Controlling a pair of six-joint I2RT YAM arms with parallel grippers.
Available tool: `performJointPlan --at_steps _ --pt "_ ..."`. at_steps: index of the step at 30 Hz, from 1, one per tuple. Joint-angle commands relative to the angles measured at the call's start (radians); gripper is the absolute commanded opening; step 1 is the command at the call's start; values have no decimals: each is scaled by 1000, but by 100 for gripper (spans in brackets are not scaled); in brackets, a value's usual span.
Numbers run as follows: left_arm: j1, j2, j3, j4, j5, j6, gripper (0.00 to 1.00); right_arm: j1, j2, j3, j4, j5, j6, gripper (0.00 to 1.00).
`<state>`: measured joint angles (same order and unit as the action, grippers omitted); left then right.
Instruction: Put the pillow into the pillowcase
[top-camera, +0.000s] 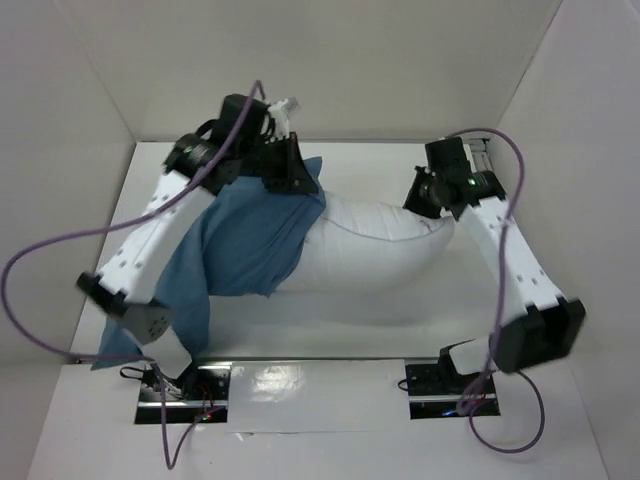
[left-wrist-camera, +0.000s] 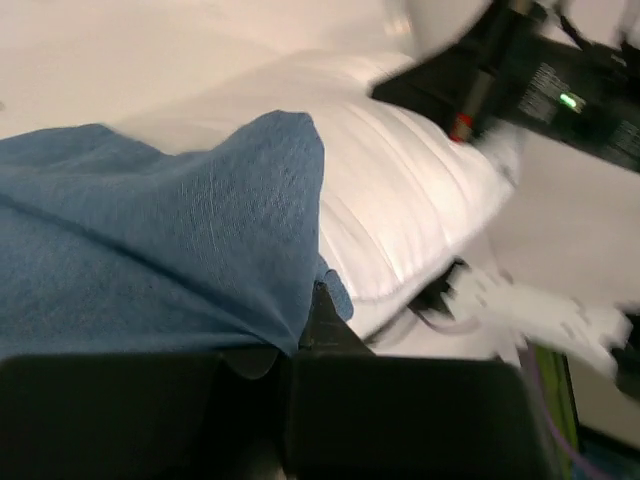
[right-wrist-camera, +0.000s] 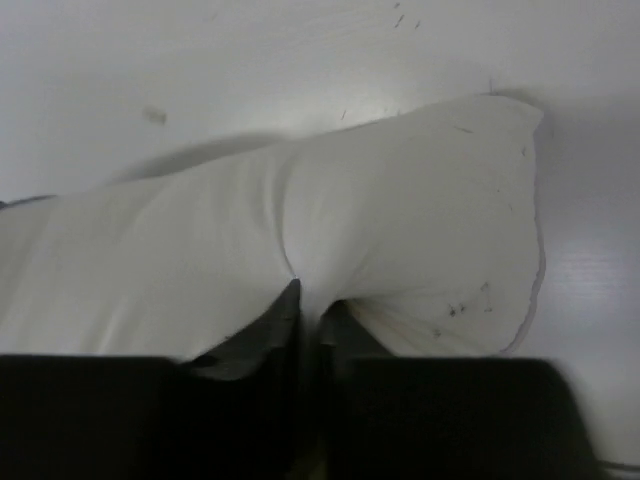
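The white pillow (top-camera: 375, 262) is held up above the middle of the table, its left end inside the blue pillowcase (top-camera: 245, 245). My left gripper (top-camera: 292, 172) sits at the far edge of the case's mouth, shut on the blue cloth (left-wrist-camera: 200, 250); in the left wrist view the cloth drapes over the fingers (left-wrist-camera: 325, 315), with the pillow (left-wrist-camera: 400, 190) behind. At the pillow's far right corner my right gripper (top-camera: 420, 195) is shut, pinching a fold of the white pillow (right-wrist-camera: 400, 230) between its fingertips (right-wrist-camera: 290, 300).
White walls enclose the table (top-camera: 400, 150) at the back and both sides. A purple cable (top-camera: 60, 250) loops from the left arm out to the left, another (top-camera: 500, 300) along the right arm. The arm bases (top-camera: 185, 390) stand at the near edge.
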<state>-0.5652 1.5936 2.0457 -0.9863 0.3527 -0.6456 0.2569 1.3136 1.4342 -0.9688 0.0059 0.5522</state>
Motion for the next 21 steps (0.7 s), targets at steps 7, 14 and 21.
performJointPlan --at_steps 7,14,21 --pt "96 428 392 100 -234 167 70 -234 449 367 271 -75 -46 98" --pt "96 194 163 261 -562 245 80 -381 273 227 444 14 -61 99" --pt "96 174 75 138 -612 241 69 -371 286 66 525 -234 -138 99"
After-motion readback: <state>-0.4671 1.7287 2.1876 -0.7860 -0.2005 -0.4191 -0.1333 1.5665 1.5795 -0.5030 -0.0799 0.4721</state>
